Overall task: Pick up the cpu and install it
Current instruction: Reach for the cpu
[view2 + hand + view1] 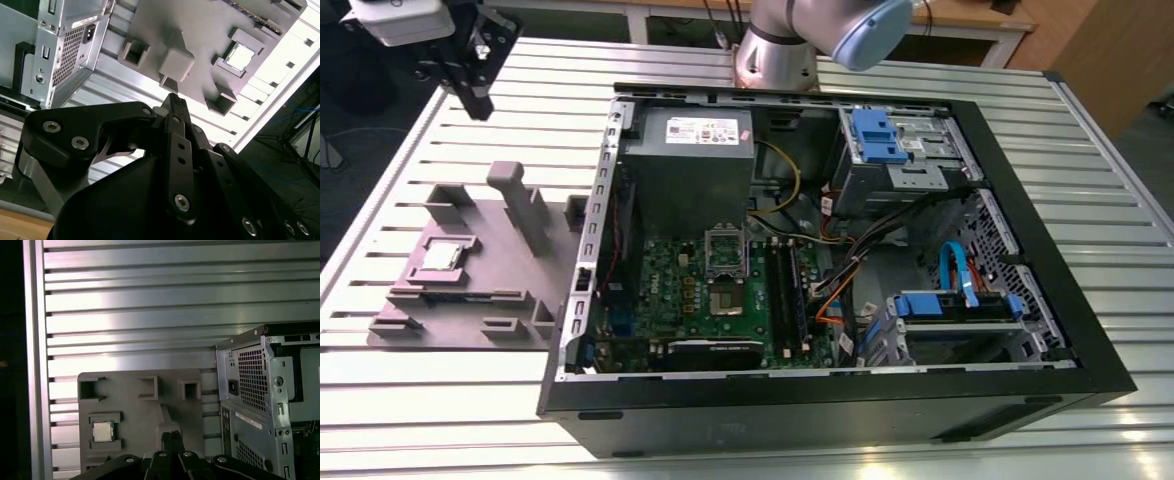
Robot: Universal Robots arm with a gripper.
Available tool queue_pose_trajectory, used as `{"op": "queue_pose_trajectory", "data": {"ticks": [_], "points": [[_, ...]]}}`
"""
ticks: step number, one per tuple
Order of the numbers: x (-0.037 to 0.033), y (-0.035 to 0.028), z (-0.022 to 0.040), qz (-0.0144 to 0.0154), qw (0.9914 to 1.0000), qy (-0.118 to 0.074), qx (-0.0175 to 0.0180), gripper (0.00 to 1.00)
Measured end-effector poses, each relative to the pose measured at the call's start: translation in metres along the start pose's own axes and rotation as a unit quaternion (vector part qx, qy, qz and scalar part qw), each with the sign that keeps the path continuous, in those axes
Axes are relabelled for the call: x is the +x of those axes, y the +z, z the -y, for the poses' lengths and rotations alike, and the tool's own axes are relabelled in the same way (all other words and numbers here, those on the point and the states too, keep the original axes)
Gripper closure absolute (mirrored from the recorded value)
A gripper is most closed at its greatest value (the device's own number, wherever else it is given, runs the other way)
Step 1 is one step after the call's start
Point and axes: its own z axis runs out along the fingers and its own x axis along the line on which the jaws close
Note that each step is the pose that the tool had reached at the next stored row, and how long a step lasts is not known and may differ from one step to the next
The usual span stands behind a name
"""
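The cpu (440, 255) is a small silvery square lying flat in a recess of a grey holder block (480, 290) on the slatted table, at the exterior view's left of the open computer case (827, 400). Both wrist views show the cpu (240, 56) (102, 431) in its pocket. My gripper (479, 106) hangs high above the table's far left corner, well apart from the holder. Its black fingers (171, 440) (175, 105) are pressed together with nothing between them. On the green motherboard, the dark socket (726, 297) lies with its metal frame lifted.
The grey power supply box (687, 170) stands just behind the socket. Cables, memory slots (787, 290) and blue drive brackets (947, 305) fill the case's right side. Upright posts (514, 205) rise from the holder block. The arm's base (781, 50) stands behind the case.
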Motion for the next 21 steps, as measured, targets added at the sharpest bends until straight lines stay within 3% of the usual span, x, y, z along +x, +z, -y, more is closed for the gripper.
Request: {"op": "queue_pose_trajectory", "data": {"ticks": [12, 21], "points": [[0.0153, 0.0093, 0.0108, -0.0010, 1.00000, 0.000, 0.0010, 0.90], [0.0162, 0.0110, 0.0118, -0.0011, 1.00000, 0.000, 0.0013, 0.90]]}}
